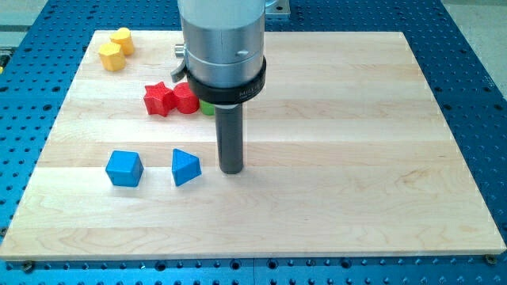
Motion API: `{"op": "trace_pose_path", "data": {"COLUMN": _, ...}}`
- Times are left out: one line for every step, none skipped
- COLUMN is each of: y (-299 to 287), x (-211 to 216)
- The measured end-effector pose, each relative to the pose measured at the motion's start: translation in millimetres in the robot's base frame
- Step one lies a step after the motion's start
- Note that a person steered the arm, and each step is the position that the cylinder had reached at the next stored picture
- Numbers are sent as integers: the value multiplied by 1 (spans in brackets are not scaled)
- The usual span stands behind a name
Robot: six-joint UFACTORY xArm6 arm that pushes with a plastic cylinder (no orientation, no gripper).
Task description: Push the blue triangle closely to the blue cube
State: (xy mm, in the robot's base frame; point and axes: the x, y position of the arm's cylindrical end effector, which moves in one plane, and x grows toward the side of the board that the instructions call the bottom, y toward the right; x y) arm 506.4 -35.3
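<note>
The blue triangle [185, 167] lies on the wooden board at the lower left of the view. The blue cube [125, 169] sits a short gap to its left, apart from it. My tip [231, 170] rests on the board just right of the blue triangle, with a narrow gap between them. The rod rises from the tip to the large grey arm body at the view's top.
A red star [158, 99] and a red round block [186, 99] sit above the blue blocks, with a green block [206, 108] mostly hidden behind the arm. Two yellow blocks [116, 49] lie at the top left corner. The wooden board [356, 158] lies on a blue perforated table.
</note>
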Motion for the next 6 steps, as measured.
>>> {"op": "trace_pose_path", "data": {"y": -17, "x": 0}}
{"op": "trace_pose_path", "data": {"y": -29, "x": 0}}
{"op": "trace_pose_path", "data": {"y": -67, "x": 0}}
{"op": "trace_pose_path", "data": {"y": -41, "x": -17}}
{"op": "trace_pose_path", "data": {"y": -28, "x": -67}}
{"op": "trace_pose_path", "data": {"y": -28, "x": -109}}
